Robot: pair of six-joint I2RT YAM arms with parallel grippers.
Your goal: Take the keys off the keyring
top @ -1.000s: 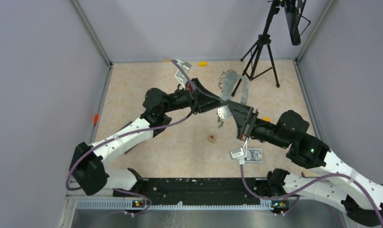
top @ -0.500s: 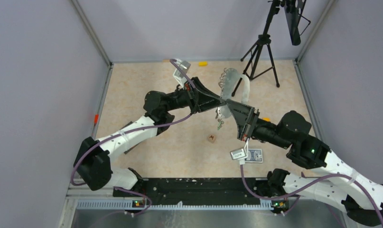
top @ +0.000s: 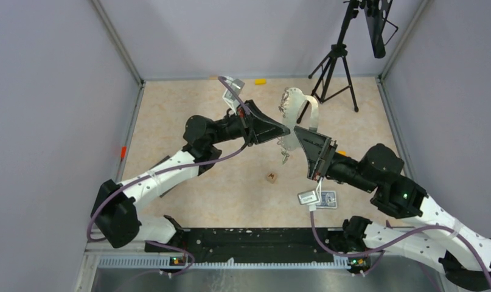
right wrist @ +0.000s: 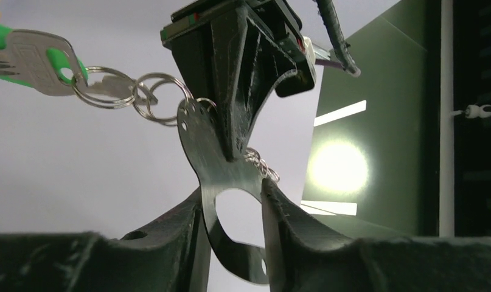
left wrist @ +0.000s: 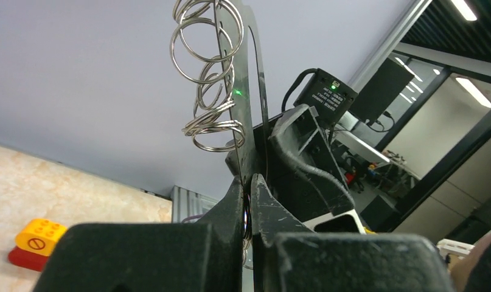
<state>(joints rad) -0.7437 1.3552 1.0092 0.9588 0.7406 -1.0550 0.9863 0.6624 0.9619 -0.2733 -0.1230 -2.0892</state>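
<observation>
Left fingers [left wrist: 229, 210]: clenched on the keyring's lower edge, with the thin plate pinched between both tips.
Keyring [top: 305, 104]: lifted off the tabletop [top: 170, 121] and held upright. It rises above the left fingers, and its band crosses the gap of the right fingers.
Split rings [left wrist: 209, 79]: a cluster threaded through the plate's holes, just above the left fingers.
Keys [right wrist: 33, 52]: the green-headed one and a silvery one dangle from a short chain of rings at a hole just beside the left fingertips, apart from the right fingers — none looks freed yet.
Right fingers [right wrist: 185, 228]: spread, with the plate's band loose between them, facing the left fingers.
Step in hand: steadying the plate with the left arm while the right fingers open, ahead of any unthreading.
Next move: likely the right pair takes a key's ring — a fine pinch — while the other holds the plate steady.
</observation>
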